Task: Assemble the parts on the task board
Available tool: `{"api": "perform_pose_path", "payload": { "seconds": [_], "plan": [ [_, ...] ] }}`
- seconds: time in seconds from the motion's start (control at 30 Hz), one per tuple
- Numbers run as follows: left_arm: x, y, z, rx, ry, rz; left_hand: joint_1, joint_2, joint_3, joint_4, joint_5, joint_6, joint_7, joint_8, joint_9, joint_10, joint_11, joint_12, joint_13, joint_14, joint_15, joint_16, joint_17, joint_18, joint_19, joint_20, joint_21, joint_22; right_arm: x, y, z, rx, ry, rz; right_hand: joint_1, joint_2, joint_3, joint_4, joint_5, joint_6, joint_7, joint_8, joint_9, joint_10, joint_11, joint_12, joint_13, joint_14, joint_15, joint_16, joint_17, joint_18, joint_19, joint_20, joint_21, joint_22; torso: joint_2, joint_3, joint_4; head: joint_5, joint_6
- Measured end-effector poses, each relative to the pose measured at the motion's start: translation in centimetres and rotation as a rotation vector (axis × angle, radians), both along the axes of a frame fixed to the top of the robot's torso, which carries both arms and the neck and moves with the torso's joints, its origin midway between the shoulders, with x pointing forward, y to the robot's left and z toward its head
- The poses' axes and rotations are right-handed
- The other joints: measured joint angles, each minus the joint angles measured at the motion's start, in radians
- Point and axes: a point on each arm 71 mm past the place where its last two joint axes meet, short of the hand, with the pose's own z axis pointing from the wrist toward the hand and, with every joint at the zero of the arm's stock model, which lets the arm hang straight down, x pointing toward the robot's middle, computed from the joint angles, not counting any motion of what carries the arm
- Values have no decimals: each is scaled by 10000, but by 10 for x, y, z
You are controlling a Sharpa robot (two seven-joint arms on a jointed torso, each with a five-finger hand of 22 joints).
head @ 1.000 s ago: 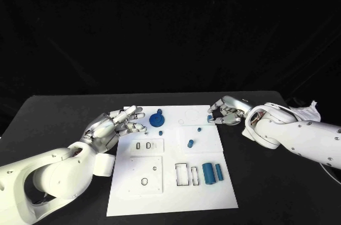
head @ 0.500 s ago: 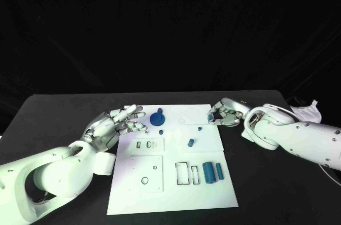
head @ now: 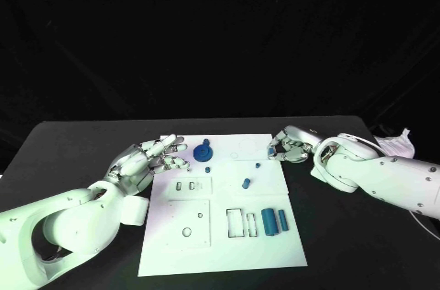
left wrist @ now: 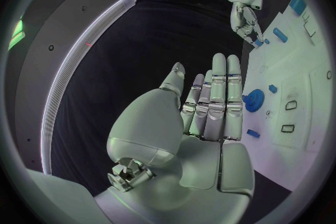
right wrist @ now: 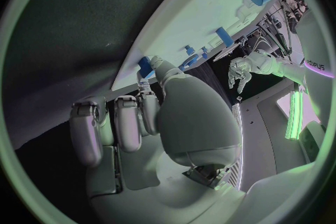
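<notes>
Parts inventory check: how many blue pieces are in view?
9: disc, peg behind it, peg before it, mid-board pegs, front cylinders, a piece in the right robot hand, one by the left hand's fingers. Others may be hidden.

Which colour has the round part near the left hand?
Blue; the round part shows best in the head view, on the white board.

The task board (head: 220, 239) looks like smooth matt white plastic, its blue parts (head: 269, 221) smooth plastic too. The table (head: 74, 150) is matt black. Both arms wear glossy white shells; the left hand (head: 147, 161) and right hand (head: 288, 147) look like silvery metal.
</notes>
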Motion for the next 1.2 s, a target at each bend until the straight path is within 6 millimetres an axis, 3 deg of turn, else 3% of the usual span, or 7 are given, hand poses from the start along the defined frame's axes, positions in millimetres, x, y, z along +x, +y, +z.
{"api": "perform_pose_path", "payload": {
  "seconds": [0.17,0.4,0.57,0.93,1.13,1.2],
  "plan": [
    [0,0,0,4,8,-1,0,0,0,0,0,0,0,0,0,0,0,0,0,0,0,0,17,1,0,0,0,0,1,1,0,20,-55,-20,53,187,248,-114,-425,114,-12,80,4,-16,-88,0,4,-1,-72,0,0,-1,16,-93,42,-1,0,-2,2,0,-13],
    [0,0,0,9,16,-2,0,0,0,0,0,0,0,0,0,0,0,0,0,0,0,0,16,0,0,0,0,0,0,4,2,121,-220,-19,94,280,397,-209,-470,116,-9,85,3,-16,-88,0,18,-1,-71,0,-1,-1,-18,-127,42,-1,-2,-2,4,22,-36],
    [0,1,0,13,19,3,0,0,0,0,0,0,0,0,0,0,0,0,0,0,0,0,16,0,0,0,0,0,-5,18,11,404,-439,236,28,345,444,-246,-323,116,-10,86,2,-16,-88,-19,14,-1,-71,0,-2,0,-18,-127,42,-2,-13,-4,4,55,-44],
    [3,4,-1,65,18,112,0,0,0,0,0,0,0,0,0,0,0,0,0,0,0,0,14,1,0,0,0,0,-19,84,37,1194,-737,1394,-64,437,481,-211,-226,113,-12,67,0,-16,-87,-116,24,-1,-71,0,-3,-1,-17,-126,41,-3,-18,-15,10,203,-54],
    [5,8,-3,119,15,229,0,0,0,0,0,0,0,0,0,0,0,0,0,0,0,0,14,0,0,0,0,0,-26,126,39,1380,-636,2121,-78,448,480,-210,-221,109,-16,7,0,-16,-86,-116,19,-2,-71,0,4,0,-18,-126,41,-4,-29,-34,58,454,-107],
    [6,10,-3,140,12,279,0,0,0,0,0,0,0,0,0,0,0,0,0,0,0,0,13,0,0,0,0,0,-29,141,37,1372,-566,2389,-81,451,480,-210,-220,98,-27,-14,0,-16,-86,-116,18,-2,-71,0,5,0,-18,-126,41,-4,-33,-40,59,593,-138]
  ]
}}
